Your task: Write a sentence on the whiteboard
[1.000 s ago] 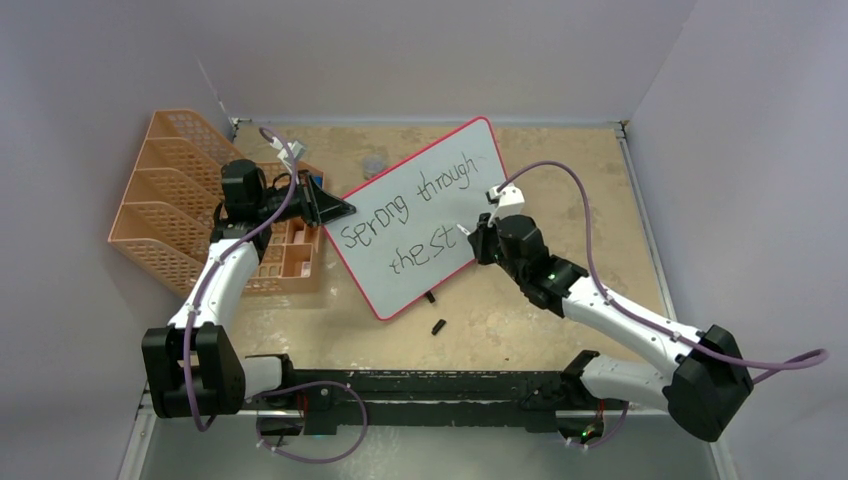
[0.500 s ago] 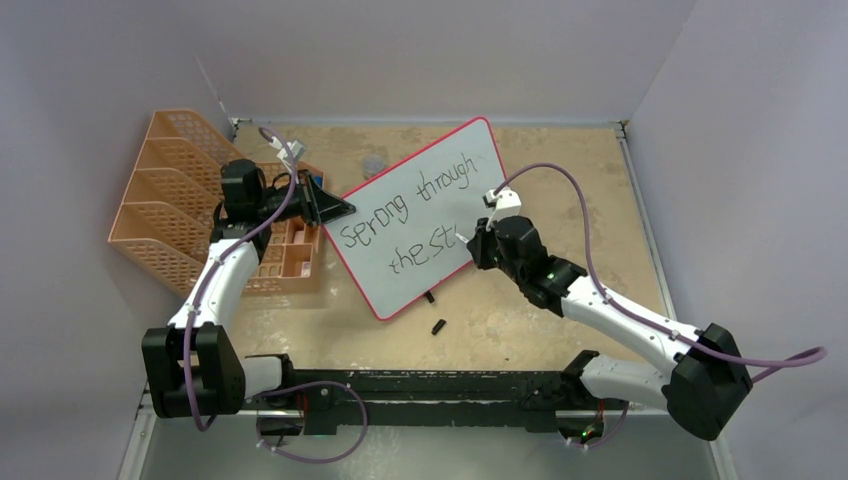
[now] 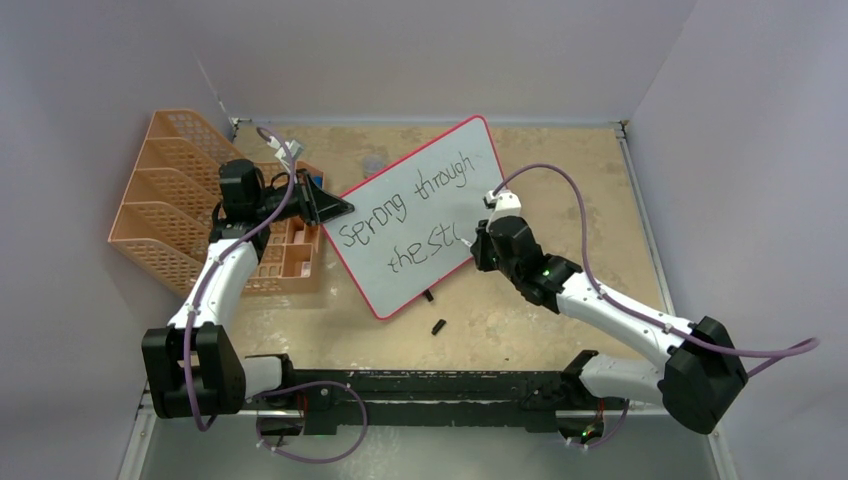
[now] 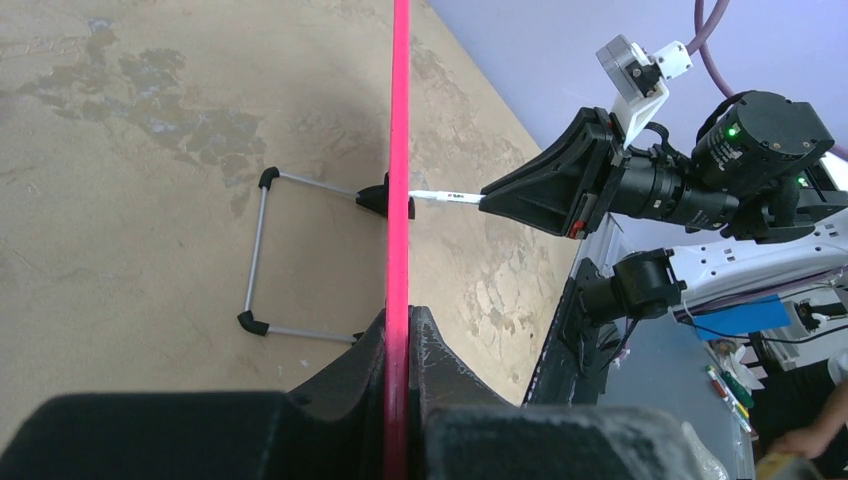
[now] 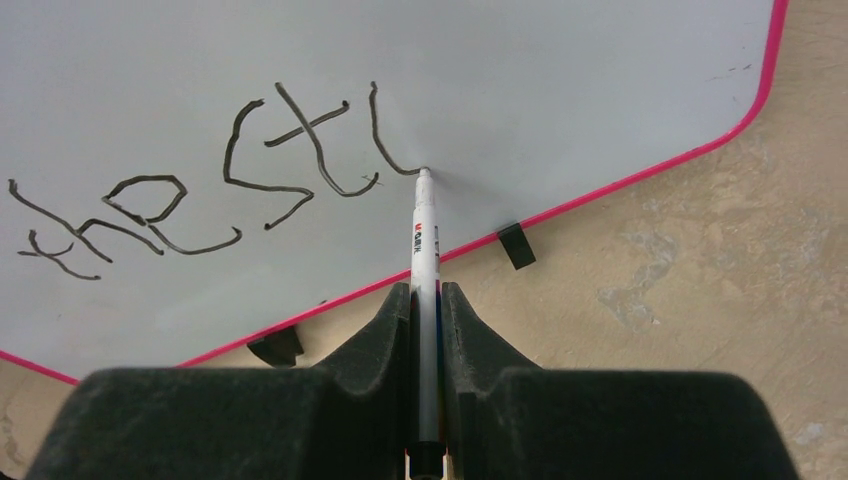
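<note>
The whiteboard [image 3: 440,190], pink-framed, stands tilted at the middle of the table. My left gripper [image 3: 335,210] is shut on its left edge; in the left wrist view the pink frame [image 4: 401,150] runs straight between the closed jaws of the left gripper [image 4: 400,320]. The sentence [image 3: 400,205] reads "Serong through / the st" plus a fresh curved stroke [image 5: 385,140]. My right gripper [image 5: 427,295] is shut on a white marker [image 5: 425,240]. The marker's tip touches the board [image 5: 560,80] at the end of that stroke.
An orange mesh file rack [image 3: 165,200] and a small orange tray [image 3: 290,255] stand at the left. A black marker cap [image 3: 438,326] lies on the table below the board. Black feet [image 5: 515,245] and a wire stand [image 4: 260,250] prop the board.
The right gripper has shifted slightly with the marker, and a new curved stroke has appeared after "st". The left gripper and the board have stayed still.
</note>
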You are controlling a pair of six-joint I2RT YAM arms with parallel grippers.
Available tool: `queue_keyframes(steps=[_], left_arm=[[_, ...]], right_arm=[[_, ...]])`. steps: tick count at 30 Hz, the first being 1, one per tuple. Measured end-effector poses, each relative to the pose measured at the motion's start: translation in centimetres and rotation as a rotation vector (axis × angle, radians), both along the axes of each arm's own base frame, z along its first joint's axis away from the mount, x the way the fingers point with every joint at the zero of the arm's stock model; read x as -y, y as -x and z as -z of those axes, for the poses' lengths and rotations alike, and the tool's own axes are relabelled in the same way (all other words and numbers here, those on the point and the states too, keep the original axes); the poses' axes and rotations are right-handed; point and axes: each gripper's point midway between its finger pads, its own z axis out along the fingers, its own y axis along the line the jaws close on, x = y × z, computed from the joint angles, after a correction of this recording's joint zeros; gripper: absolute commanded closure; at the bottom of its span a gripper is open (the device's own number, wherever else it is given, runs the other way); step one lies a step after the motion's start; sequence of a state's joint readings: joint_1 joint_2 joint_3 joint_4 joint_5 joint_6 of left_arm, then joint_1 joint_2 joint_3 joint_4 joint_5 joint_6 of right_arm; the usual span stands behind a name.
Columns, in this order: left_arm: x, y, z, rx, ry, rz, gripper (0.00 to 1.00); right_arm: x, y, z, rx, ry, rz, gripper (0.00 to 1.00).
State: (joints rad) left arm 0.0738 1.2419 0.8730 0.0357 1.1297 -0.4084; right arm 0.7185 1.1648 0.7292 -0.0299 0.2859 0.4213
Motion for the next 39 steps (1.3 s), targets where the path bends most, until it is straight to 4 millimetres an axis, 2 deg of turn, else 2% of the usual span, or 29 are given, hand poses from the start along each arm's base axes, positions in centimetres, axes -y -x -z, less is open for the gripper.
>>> queue_keyframes(steps=[11, 39], left_arm=[[0.0, 0.0, 0.0, 0.0, 0.0, 0.0, 1.0], [0.0, 0.0, 0.0, 0.001, 0.001, 0.001, 1.0]], right_arm=[[0.8, -0.7, -0.4, 0.033, 0.013, 0.054, 1.0], [-0.4, -2.1, -3.4, 0.13, -0.036, 0.031, 1.0]])
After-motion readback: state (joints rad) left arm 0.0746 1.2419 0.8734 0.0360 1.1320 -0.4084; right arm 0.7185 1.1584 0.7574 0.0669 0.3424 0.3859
